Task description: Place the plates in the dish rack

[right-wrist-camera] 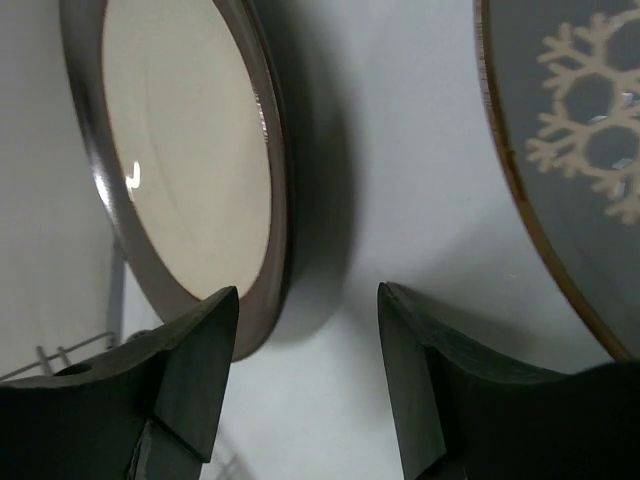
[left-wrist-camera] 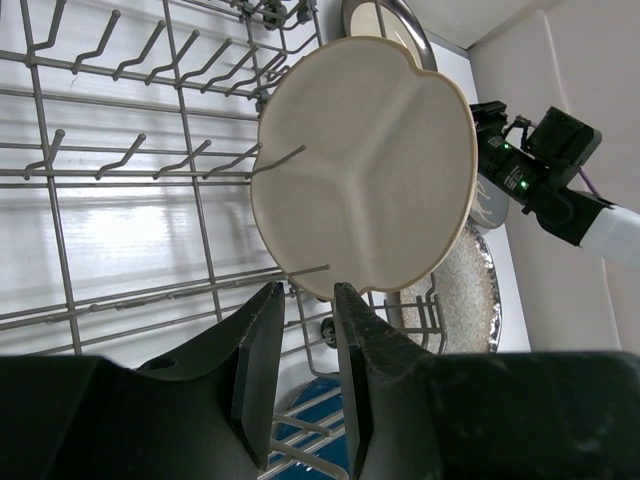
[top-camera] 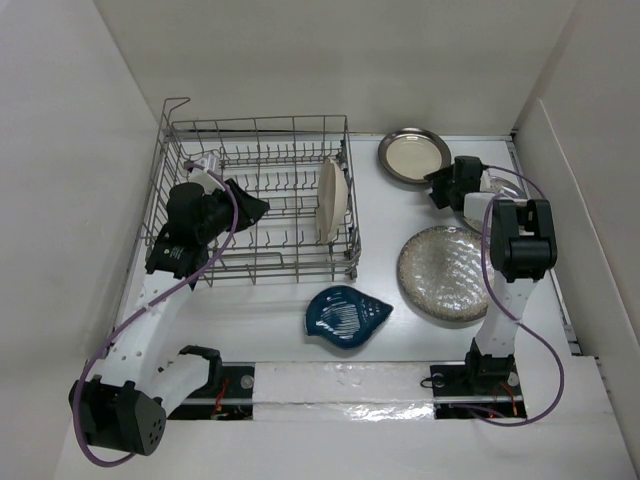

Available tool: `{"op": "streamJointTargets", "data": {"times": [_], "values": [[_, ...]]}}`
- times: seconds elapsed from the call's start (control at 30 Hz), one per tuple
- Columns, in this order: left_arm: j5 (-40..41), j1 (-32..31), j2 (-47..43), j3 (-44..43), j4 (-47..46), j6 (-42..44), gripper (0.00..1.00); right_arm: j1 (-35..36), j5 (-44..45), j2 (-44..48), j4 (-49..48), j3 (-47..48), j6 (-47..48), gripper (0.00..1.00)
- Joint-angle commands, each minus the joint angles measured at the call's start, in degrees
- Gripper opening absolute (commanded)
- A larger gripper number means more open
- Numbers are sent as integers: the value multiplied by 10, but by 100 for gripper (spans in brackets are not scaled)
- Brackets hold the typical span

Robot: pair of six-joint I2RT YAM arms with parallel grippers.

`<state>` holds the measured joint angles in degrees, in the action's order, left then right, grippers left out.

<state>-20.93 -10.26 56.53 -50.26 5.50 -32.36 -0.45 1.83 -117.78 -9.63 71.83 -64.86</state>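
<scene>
The dish rack (top-camera: 258, 128) stands at the back left. The cream three-compartment plate (top-camera: 331, 200) stands upright on edge between the tines at its right end. My left gripper (top-camera: 246, 206) is inside the rack, left of that plate (left-wrist-camera: 370, 160), its jaws (left-wrist-camera: 308, 300) narrowly open and empty. The metal-rimmed cream plate (top-camera: 413, 154) lies flat at the back. My right gripper (top-camera: 436, 184) hovers at its near right edge, open (right-wrist-camera: 305, 325), the plate's rim (right-wrist-camera: 270, 200) beside its left finger. The grey floral plate (right-wrist-camera: 570, 120) lies to the right, mostly hidden under that arm.
The large speckled plate (top-camera: 445, 273) lies flat right of the rack. The dark blue shell dish (top-camera: 346, 316) sits in front of the rack's near right corner. White walls close in on the left, back and right.
</scene>
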Motion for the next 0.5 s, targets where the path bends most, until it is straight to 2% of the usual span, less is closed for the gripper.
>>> {"op": "streamJointTargets", "data": {"times": [0.0,0.2,0.23,0.3,0.4,0.43,0.47], "values": [[4,3,2,-14,-14,11,24,-3,-39,-24,-50,22,-52,62],[31,3,-7,-16,-7,17,24,3,-43,-59,-47,54,-83,53],[35,3,-9,-15,-6,19,24,3,-44,-62,-50,58,-88,47],[52,3,-14,-14,-2,22,24,3,-44,-67,-57,59,-99,39],[67,3,-20,-12,2,29,25,3,-49,-65,-101,39,-124,18],[68,3,-20,-12,2,34,26,3,-53,-64,-140,31,-133,0],[68,3,-21,-12,3,36,27,3,-56,-62,-159,15,-138,0]]}}
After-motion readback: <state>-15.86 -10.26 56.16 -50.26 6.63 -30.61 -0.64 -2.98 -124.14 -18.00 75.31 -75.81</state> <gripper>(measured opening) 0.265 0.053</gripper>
